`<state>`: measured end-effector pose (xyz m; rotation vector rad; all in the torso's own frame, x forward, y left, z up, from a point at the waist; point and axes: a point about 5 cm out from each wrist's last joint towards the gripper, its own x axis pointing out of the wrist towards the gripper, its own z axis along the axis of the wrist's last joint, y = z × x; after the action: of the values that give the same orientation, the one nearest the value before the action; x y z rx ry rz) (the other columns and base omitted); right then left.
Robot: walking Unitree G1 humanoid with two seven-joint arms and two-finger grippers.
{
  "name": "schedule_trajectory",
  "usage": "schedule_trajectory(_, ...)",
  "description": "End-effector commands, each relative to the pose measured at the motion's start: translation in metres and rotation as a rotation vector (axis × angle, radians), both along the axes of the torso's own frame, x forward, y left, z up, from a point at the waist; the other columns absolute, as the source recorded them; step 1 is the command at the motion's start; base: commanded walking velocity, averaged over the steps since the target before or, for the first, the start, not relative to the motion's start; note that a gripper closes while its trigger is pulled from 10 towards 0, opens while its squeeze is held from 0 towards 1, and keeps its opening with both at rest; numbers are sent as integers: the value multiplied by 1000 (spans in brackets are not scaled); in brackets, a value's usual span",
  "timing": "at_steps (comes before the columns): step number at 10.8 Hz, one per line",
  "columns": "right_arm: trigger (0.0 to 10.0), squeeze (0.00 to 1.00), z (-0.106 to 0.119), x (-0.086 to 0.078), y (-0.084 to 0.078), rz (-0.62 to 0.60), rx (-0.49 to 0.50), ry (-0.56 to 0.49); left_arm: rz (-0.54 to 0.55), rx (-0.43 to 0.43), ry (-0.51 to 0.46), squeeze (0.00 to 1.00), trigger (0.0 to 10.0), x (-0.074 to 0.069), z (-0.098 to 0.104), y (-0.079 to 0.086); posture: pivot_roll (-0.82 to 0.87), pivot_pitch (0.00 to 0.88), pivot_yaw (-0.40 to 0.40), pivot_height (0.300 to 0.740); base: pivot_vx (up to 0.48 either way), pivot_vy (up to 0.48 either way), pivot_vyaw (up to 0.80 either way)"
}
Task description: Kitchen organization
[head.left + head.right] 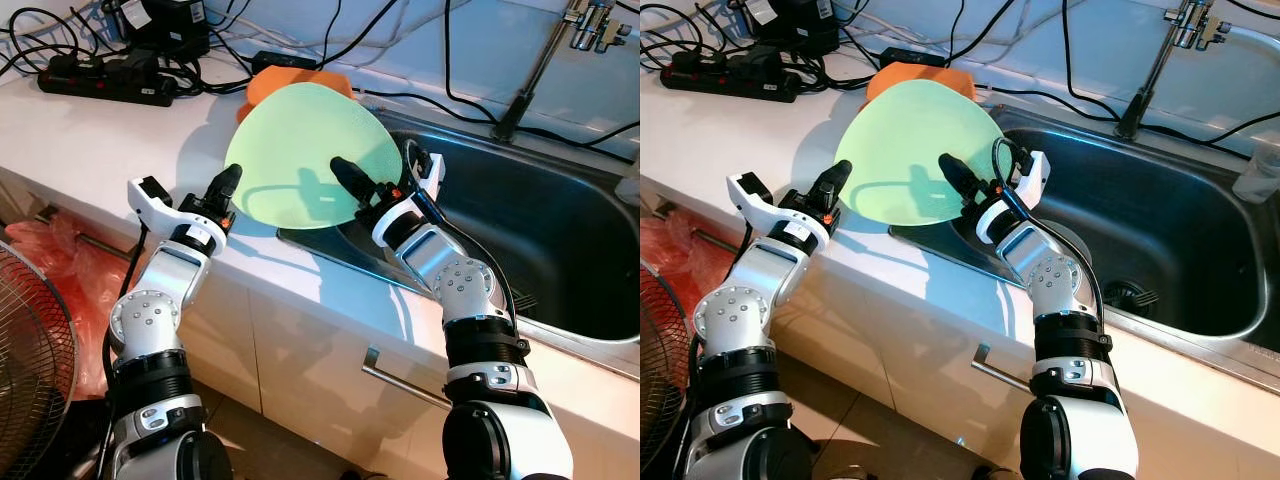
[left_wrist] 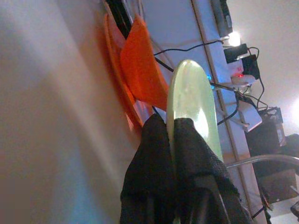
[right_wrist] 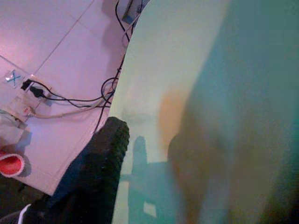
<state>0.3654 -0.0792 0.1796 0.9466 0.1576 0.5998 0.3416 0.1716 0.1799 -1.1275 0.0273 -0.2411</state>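
Pale green plate [image 1: 300, 150], round, shallow, is tilting up on edge, face toward the robot, over the counter edge [image 1: 250, 255] where it meets the sink's near-left corner. Orange plate [image 1: 275, 85] is lying flat behind it, toward the counter's back edge, mostly hidden by the green one.

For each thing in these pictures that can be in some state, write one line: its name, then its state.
green plate: tilted up on edge, held over the counter beside the sink
left gripper: shut on the green plate's rim
right gripper: against the green plate's face
orange plate: behind the green plate
sink: dry
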Motion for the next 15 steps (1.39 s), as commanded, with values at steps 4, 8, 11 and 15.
schedule_trajectory(4, 0, 0, 33, 1, -15, -69, 77, -149, -77, 17, -26, 0, 0, 3, 6, -12, 28, 30, -47, 740, 0, 0, 0)
schedule_trajectory(8, 0, 0, 39, -1, -19, -86, 91, -172, -117, 33, -25, 0, 0, 1, 4, -19, 24, 27, -44, 740, 0, 0, 0)
schedule_trajectory(11, 0, 0, 40, -1, -17, -84, 86, -170, -111, 48, -25, 0, 0, 1, 4, -16, 25, 30, -46, 740, 0, 0, 0)
schedule_trajectory(15, 3804, 0, 38, -2, -17, -88, 77, -164, -136, 100, -26, 1000, 10000, 1, 2, -20, 24, 31, -47, 740, 0, 0, 0)
